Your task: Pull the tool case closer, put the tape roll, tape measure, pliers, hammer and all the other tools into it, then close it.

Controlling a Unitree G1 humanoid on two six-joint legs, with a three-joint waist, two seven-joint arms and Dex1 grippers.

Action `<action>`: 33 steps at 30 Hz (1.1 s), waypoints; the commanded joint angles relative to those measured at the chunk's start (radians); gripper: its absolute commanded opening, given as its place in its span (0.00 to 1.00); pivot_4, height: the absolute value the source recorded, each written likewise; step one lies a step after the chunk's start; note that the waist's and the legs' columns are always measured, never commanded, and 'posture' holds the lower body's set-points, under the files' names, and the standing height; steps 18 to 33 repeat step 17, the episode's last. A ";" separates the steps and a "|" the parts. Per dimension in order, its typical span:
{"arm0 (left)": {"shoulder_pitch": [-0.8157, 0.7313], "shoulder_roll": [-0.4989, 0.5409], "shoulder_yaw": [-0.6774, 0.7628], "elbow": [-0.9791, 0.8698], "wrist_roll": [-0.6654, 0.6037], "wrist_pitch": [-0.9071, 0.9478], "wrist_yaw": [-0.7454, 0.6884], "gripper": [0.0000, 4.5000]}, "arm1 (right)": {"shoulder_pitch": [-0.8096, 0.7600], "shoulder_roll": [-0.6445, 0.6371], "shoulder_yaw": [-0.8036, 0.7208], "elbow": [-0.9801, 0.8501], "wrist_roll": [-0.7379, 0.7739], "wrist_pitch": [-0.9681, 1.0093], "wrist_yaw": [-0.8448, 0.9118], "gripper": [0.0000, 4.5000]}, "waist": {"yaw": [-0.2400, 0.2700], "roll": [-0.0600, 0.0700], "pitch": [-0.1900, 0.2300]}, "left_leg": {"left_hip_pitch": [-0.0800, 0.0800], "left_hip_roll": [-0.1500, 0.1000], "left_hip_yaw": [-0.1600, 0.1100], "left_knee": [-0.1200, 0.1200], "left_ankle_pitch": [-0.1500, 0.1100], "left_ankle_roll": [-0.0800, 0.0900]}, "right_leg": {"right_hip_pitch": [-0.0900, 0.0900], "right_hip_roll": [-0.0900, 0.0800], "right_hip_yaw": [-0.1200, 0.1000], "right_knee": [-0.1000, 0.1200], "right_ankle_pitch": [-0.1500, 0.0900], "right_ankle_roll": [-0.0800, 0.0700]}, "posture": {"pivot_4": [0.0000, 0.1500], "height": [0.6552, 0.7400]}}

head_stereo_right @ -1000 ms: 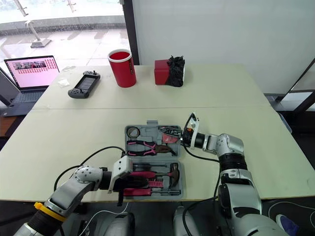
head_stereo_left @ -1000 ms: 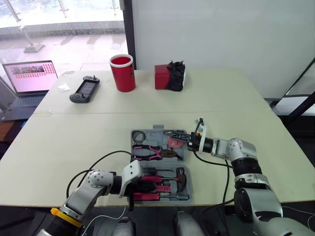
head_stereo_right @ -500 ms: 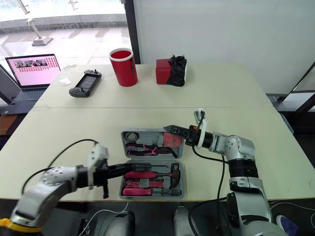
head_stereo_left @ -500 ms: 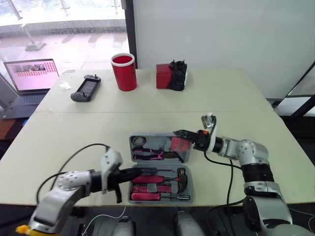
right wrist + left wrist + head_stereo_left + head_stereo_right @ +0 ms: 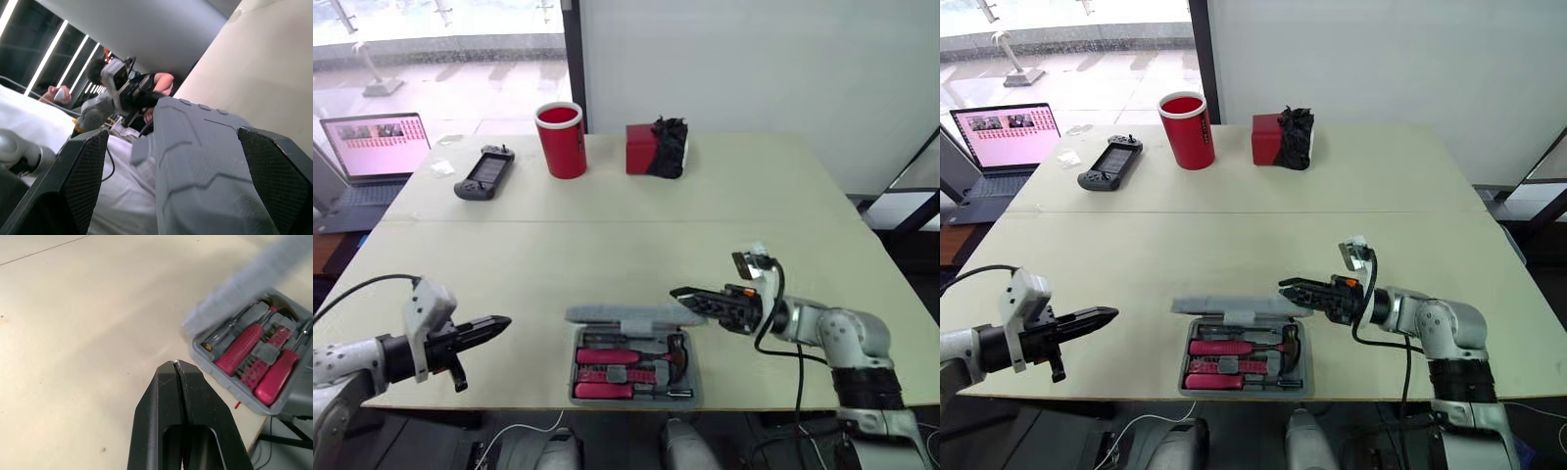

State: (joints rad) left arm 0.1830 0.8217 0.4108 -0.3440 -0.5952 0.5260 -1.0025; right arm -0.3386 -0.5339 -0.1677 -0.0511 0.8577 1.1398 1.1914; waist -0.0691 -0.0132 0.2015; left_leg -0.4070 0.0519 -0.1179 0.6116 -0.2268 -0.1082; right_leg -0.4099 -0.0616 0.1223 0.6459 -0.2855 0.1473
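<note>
Left eye view: you've got the tool case (image 5: 631, 377) at the counter's (image 5: 607, 245) near edge, lid (image 5: 617, 315) half raised over the pink-handled tools (image 5: 607, 355). R end effector (image 5: 681, 294) sits at the lid's right end, fingers spread w/ the lid between them. Contact looks likely, but I can't confirm it. L end effector (image 5: 499, 324) hangs clenched on nothing, well left of the case.

Case (image 5: 1197, 376) lid (image 5: 1234, 306) stands half-raised, right hand (image 5: 1295, 291) at its right end; left hand (image 5: 1102, 316), pinched together, hovers well left.
</note>
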 commanded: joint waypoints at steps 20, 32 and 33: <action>-0.036 0.098 0.011 0.158 0.138 -0.162 -0.060 0.00 | 0.263 -0.323 -0.175 -0.151 -0.134 -0.439 0.028 0.98 | 0.000 -0.002 0.001 | -0.001 0.000 0.001 0.000 0.000 0.000 | -0.001 -0.001 0.000 -0.001 0.000 -0.001 | 1.00 1.00; -0.036 0.098 0.011 0.158 0.138 -0.162 -0.060 0.00 | 0.263 -0.323 -0.175 -0.151 -0.134 -0.439 0.028 0.98 | 0.000 -0.002 0.001 | -0.001 0.000 0.001 0.000 0.000 0.000 | -0.001 -0.001 0.000 -0.001 0.000 -0.001 | 1.00 1.00; -0.036 0.098 0.011 0.158 0.138 -0.162 -0.060 0.00 | 0.263 -0.323 -0.175 -0.151 -0.134 -0.439 0.028 0.98 | 0.000 -0.002 0.001 | -0.001 0.000 0.001 0.000 0.000 0.000 | -0.001 -0.001 0.000 -0.001 0.000 -0.001 | 1.00 1.00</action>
